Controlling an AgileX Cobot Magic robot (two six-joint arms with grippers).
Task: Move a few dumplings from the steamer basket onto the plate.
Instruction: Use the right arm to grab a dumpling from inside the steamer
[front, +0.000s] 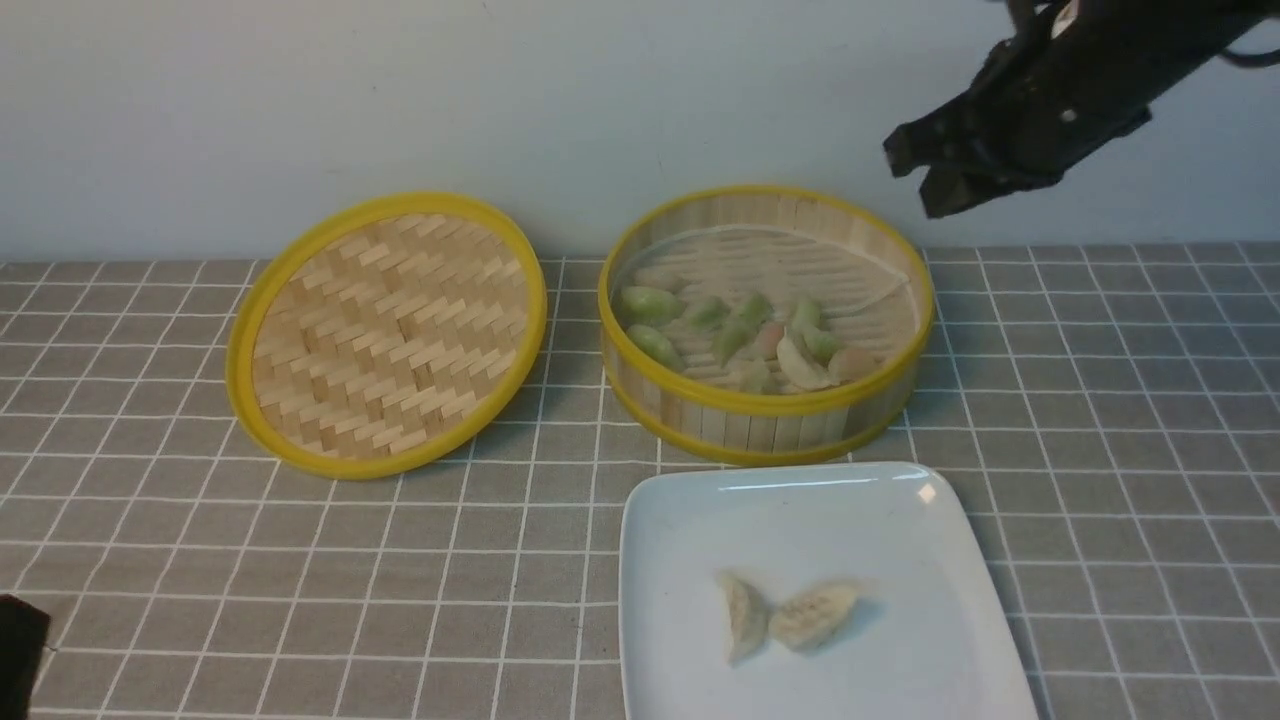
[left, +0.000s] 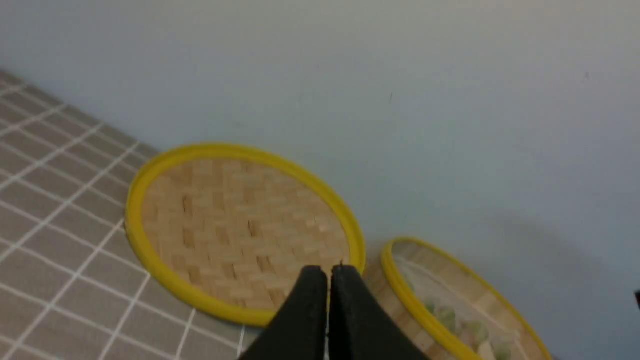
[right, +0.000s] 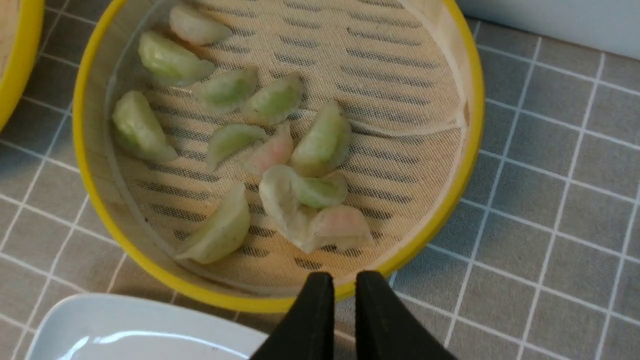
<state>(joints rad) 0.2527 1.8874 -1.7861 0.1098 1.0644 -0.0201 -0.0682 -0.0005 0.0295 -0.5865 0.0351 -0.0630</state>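
Observation:
The steamer basket (front: 765, 410) stands at the back centre with several green, cream and pinkish dumplings (front: 740, 335) on its liner. The white plate (front: 680, 520) lies in front of it and holds two cream dumplings (front: 800, 612). My right gripper (front: 915, 180) hangs high above the basket's right rear. In the right wrist view it (right: 345, 287) is narrowly open and empty, over the basket's rim (right: 465, 150) near a pinkish dumpling (right: 340, 227). My left gripper (left: 329, 272) is shut and empty, pointing at the lid.
The shallow woven lid (front: 385, 330) lies tilted to the left of the basket; it also shows in the left wrist view (left: 235, 225). A grey checked cloth (front: 1120, 420) covers the table. The wall is close behind. A black part of my left arm (front: 20, 640) sits at the front left.

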